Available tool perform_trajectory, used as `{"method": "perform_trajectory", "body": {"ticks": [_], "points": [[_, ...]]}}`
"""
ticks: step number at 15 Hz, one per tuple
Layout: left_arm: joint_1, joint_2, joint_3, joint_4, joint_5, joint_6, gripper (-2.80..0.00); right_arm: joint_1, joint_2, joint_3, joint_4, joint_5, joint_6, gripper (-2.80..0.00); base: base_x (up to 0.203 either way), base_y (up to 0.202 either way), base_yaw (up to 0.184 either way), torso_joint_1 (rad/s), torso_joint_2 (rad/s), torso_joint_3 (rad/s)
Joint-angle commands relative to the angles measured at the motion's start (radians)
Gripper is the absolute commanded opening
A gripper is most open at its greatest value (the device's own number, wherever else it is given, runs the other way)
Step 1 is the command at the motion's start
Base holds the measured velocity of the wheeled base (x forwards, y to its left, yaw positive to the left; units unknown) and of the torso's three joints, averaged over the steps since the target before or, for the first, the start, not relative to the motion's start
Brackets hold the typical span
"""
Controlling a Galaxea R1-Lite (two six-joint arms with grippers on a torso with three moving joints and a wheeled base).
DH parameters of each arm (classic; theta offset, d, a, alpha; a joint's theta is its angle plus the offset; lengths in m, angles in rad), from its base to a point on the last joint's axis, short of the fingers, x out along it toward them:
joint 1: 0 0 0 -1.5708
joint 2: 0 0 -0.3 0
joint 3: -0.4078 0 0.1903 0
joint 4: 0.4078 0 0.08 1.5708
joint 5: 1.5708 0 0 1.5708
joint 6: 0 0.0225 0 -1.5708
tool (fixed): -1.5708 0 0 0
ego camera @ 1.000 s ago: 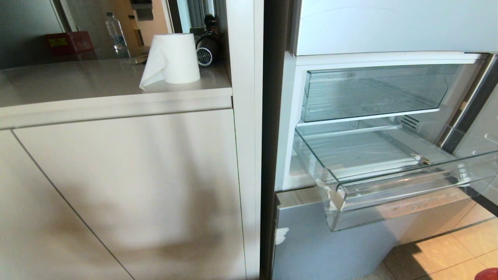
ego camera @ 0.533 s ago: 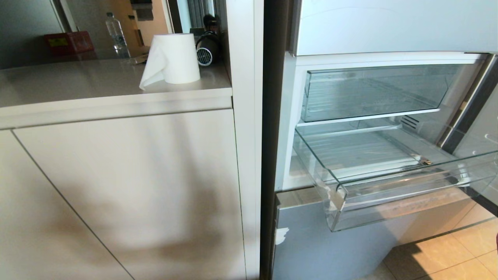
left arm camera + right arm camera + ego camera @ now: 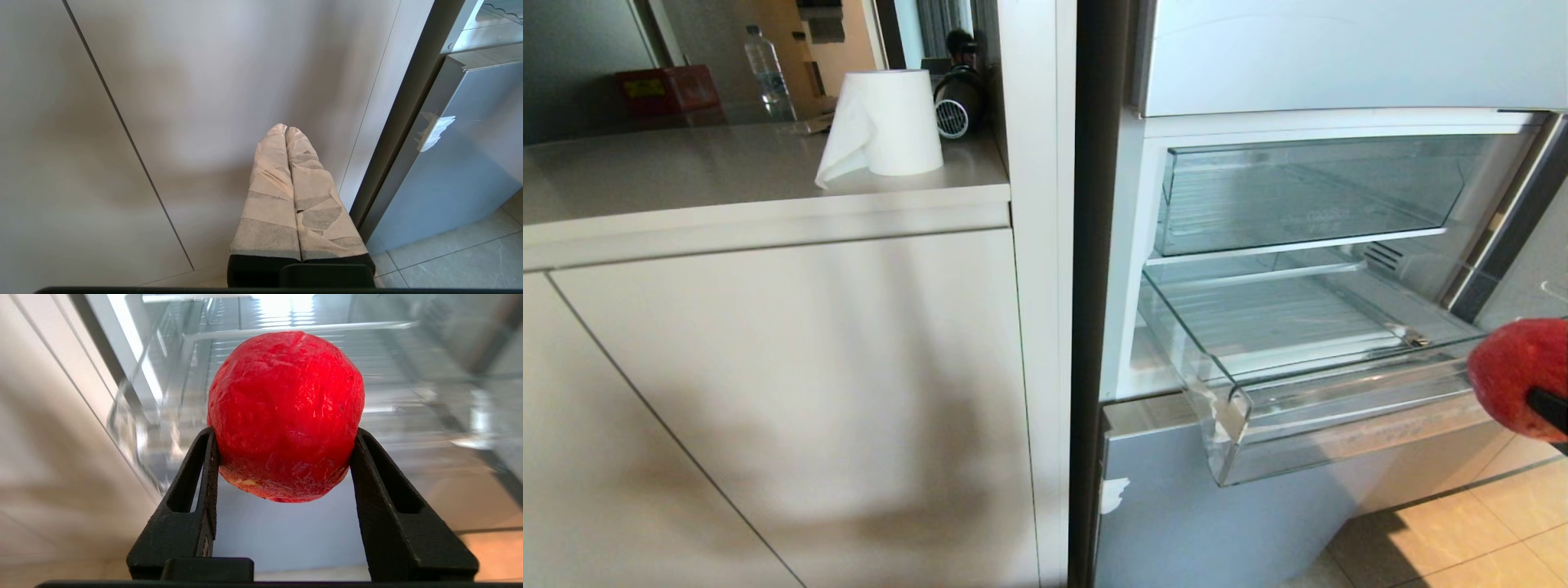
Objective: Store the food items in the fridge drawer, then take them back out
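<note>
My right gripper (image 3: 282, 437) pinches 1 red food item (image 3: 286, 414) between its 2 black jaws, which press on opposite sides of the fruit. In the head view that food item (image 3: 1521, 377) sits at about 3 o'clock, at the frame's edge, just beside the right end of the fridge drawer (image 3: 1339, 425), outside its clear front lip. The drawer is pulled out and its ribbed floor is bare. Above it, at about 2 o'clock, sits a taller clear bin (image 3: 1298, 196). My left gripper (image 3: 288, 134) hangs low in front of the pale cabinet door (image 3: 204, 81), its 2 taped jaws pressed together and holding nothing. On the bench (image 3: 686, 175) at 11 o'clock stands a white paper roll (image 3: 886, 122).
</note>
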Motion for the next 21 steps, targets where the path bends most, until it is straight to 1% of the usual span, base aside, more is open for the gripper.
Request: {"method": "perform_trajectory", "body": {"ticks": [1, 5, 8, 14, 21], "points": [[0.000, 0.001, 0.000, 0.000, 0.000, 0.000, -2.80, 0.002, 0.243, -0.110, -0.002, 0.005, 0.017, -2.80, 0.000, 0.000, 0.000, 0.000, 0.00, 0.000], [0.000, 0.000, 0.000, 0.000, 0.000, 0.000, -2.80, 0.002, 0.491, -0.286, -0.007, 0.009, 0.047, -2.80, 0.000, 0.000, 0.000, 0.000, 0.00, 0.000], [0.000, 0.000, 0.000, 0.000, 0.000, 0.000, -2.80, 0.000, 0.599, -0.386, -0.028, 0.009, 0.070, -2.80, 0.000, 0.000, 0.000, 0.000, 0.00, 0.000], [0.000, 0.001, 0.000, 0.000, 0.000, 0.000, -2.80, -0.001, 0.734, -0.460, -0.070, 0.009, 0.077, -2.80, 0.000, 0.000, 0.000, 0.000, 0.00, 0.000], [0.000, 0.001, 0.000, 0.000, 0.000, 0.000, -2.80, 0.000, 0.831, -0.533, -0.071, 0.011, 0.074, -2.80, 0.000, 0.000, 0.000, 0.000, 0.00, 0.000]]}}
